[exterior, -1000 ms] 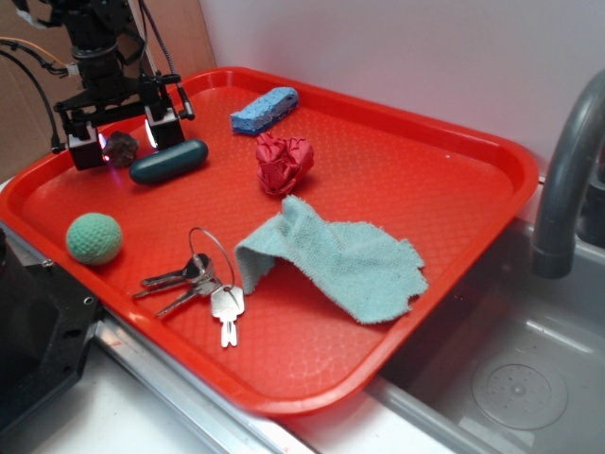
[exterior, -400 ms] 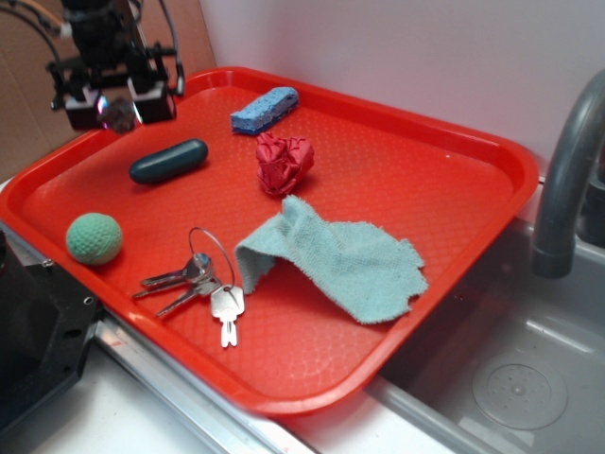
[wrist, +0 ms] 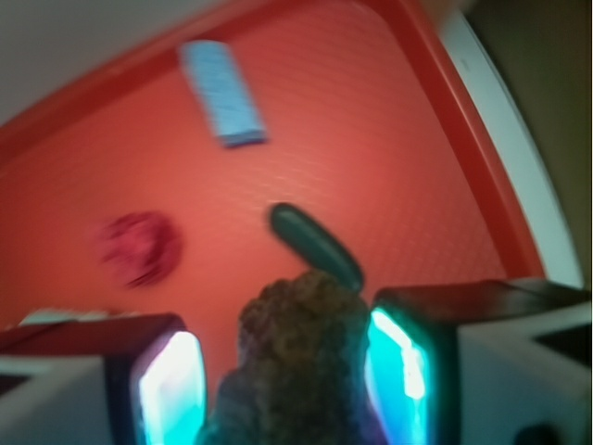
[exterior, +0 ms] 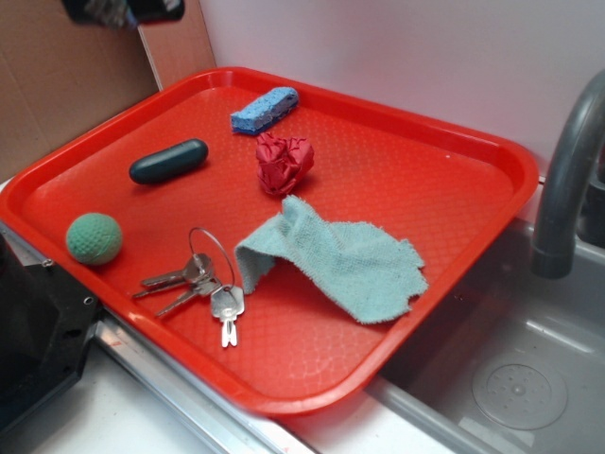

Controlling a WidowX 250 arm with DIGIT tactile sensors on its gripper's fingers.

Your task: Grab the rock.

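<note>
The rock (wrist: 301,357), a rough brownish-grey lump, sits between my two lit fingers (wrist: 400,366) in the wrist view. My gripper (wrist: 292,371) is shut on it and holds it high above the red tray (wrist: 389,139). In the exterior view only the gripper's lower edge (exterior: 123,9) shows at the top left corner, well above the tray (exterior: 454,199); a bit of the rock (exterior: 115,13) shows there between the fingers.
On the tray lie a dark teal capsule (exterior: 168,161), a blue sponge (exterior: 265,109), a red wrinkly wad (exterior: 284,161), a green ball (exterior: 94,237), keys (exterior: 203,284) and a teal cloth (exterior: 345,260). A sink with a grey faucet (exterior: 567,180) is at right.
My gripper has risen from the tray's far left, next to the capsule, up to the frame's top edge, carrying the rock with it. The other things have not moved.
</note>
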